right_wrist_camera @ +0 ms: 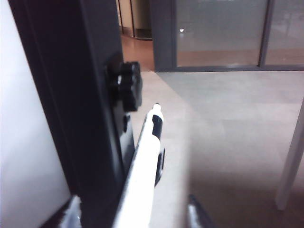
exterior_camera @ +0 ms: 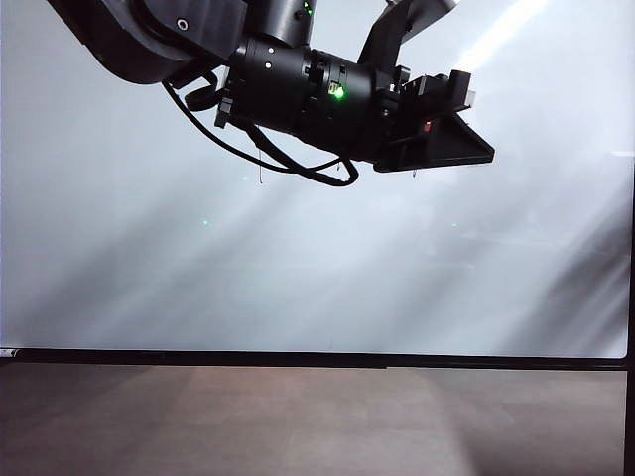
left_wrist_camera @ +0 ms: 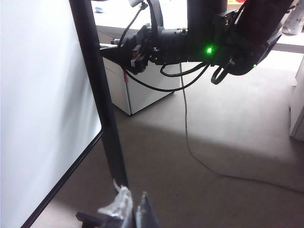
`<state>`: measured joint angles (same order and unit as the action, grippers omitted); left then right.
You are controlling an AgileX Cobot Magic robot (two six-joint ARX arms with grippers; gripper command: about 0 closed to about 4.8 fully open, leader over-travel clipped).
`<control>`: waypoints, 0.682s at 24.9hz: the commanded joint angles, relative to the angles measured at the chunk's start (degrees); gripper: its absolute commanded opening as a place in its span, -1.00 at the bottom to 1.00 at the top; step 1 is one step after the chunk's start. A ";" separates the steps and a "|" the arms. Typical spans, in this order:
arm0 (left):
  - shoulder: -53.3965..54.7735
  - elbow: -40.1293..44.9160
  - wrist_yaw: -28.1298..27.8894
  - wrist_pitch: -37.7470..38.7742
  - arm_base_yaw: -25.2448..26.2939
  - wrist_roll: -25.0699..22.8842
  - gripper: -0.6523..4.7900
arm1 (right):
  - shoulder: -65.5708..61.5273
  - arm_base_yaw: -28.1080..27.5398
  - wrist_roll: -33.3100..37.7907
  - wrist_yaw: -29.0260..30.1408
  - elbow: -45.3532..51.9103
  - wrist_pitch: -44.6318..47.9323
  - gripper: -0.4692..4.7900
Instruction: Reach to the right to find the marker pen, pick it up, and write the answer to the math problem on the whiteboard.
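In the exterior view, the whiteboard (exterior_camera: 317,258) fills most of the scene – glossy, with a thin black frame along its near edge and a bright streak of light toward the upper right. No writing is made out on it. A bulky black arm (exterior_camera: 298,84) with a green light is stretched across the top of the board from the left, and the left gripper (exterior_camera: 446,124) is seen at its end, pointing right. From this side its jaws cannot be judged.

In the left wrist view, the board's black frame (left_wrist_camera: 102,109) is seen edge-on, with the white surface to one side. The left gripper (left_wrist_camera: 130,211) is held near the frame's lower part; its pale fingertips (left_wrist_camera: 118,204) are seen close together with nothing between them, though whether they are fully shut cannot be told. Beyond, the other arm and its cables are seen above a grey floor.

In the right wrist view, the marker pen (right_wrist_camera: 142,175) – white with a black band near its tip – is seen beside the dark frame post (right_wrist_camera: 71,104) and a black knob (right_wrist_camera: 126,85). The right gripper's two fingertips (right_wrist_camera: 197,213) are spread wide on either side of the pen and are not closed on it.
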<state>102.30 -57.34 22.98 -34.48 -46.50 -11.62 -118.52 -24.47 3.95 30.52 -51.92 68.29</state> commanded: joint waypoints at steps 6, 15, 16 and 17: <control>-0.24 -0.24 0.22 -0.31 -0.15 -0.17 -0.66 | 0.20 0.11 -1.01 -1.05 -2.32 -2.97 0.29; -0.24 -0.24 0.22 -0.31 -0.15 -0.17 -0.66 | 0.20 0.85 -1.01 -1.01 -2.29 -3.43 0.13; -0.24 -0.24 0.22 -0.31 -0.15 -0.17 -0.66 | 0.20 1.09 -1.01 -1.03 -2.29 -3.43 0.07; -0.24 -0.24 0.22 -0.31 -0.15 -0.17 -0.66 | 0.20 1.18 -1.01 -1.01 -2.27 -3.56 -0.07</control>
<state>102.32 -57.36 22.98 -34.46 -46.50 -11.62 -118.52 -23.57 3.03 29.98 -53.93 64.34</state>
